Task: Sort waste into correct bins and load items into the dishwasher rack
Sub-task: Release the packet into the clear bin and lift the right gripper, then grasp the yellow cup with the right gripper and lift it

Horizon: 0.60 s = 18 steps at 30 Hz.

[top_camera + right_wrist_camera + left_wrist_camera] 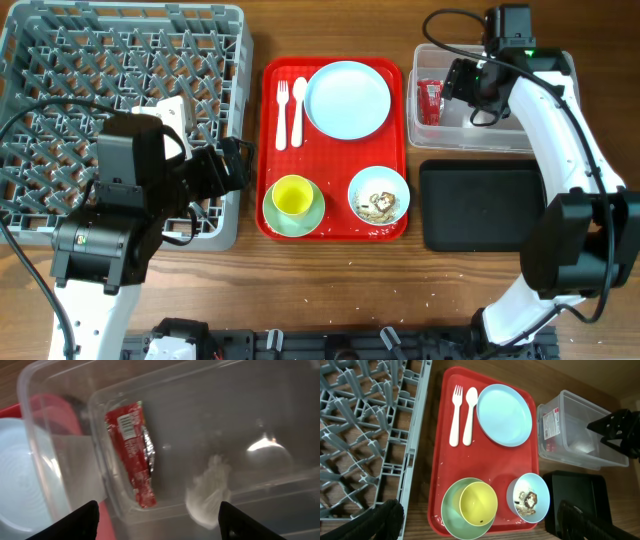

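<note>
Wood-grain table [340, 290] beneath dishwasher rack [80, 70]

Bright even light, soft shadows, glare inside blurred clear tub [200, 430]

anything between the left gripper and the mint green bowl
Yes: a small yellow plastic cup sits inside the round mint-green bowl, covering part of it; most of the bowl's rim shows. Nothing else visible blocks it.
</note>
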Available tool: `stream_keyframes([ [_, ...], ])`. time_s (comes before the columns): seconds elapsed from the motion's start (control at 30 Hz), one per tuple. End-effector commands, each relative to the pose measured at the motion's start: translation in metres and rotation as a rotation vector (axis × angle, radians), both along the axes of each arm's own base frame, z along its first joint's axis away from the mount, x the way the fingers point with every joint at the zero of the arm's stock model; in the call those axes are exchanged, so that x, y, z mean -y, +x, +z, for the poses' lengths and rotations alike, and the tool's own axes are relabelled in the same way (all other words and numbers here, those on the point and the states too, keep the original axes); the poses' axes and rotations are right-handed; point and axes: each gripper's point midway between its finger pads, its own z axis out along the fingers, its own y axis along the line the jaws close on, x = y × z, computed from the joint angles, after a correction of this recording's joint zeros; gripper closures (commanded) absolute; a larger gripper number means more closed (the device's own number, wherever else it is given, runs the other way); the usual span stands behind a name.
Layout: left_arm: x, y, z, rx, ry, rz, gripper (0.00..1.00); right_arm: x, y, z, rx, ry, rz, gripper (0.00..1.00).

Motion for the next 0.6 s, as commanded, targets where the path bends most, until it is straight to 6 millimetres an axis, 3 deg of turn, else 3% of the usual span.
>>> stream_keyframes([
  [0.0,0.0,0.002,0.008,0.025,0.007,-0.006,0.0,-0.052,-0.008,0.064,0.139,0.177,0.202,0.23],
  [0.1,0.001,0.002,0.008,0.025,0.006,-0.006,0.0,-0.106,-0.042,0.11,0.204,0.207,0.344,0.26],
  [0.17,0.001,0.002,0.008,0.025,0.006,-0.006,0.0,-0.146,-0.073,0.121,0.186,0.219,0.448,0.27],
  [0.23,0.001,0.002,0.008,0.026,0.007,-0.006,0.0,-0.17,-0.104,0.113,0.1,0.212,0.471,0.28],
  [0.3,0.001,0.002,0.008,0.026,0.007,-0.006,0.0,-0.177,-0.133,0.094,-0.013,0.142,0.44,0.28],
  [0.47,0.001,0.002,0.008,0.025,0.006,-0.006,0.0,-0.195,-0.168,0.064,-0.117,0.096,0.474,0.31],
  [0.5,0.001,0.002,0.008,0.025,0.006,-0.006,0.0,-0.209,-0.175,0.059,-0.122,0.129,0.515,0.32],
  [0.57,0.001,0.002,0.008,0.025,0.006,-0.006,0.0,-0.242,-0.187,0.052,-0.118,0.22,0.609,0.43],
])
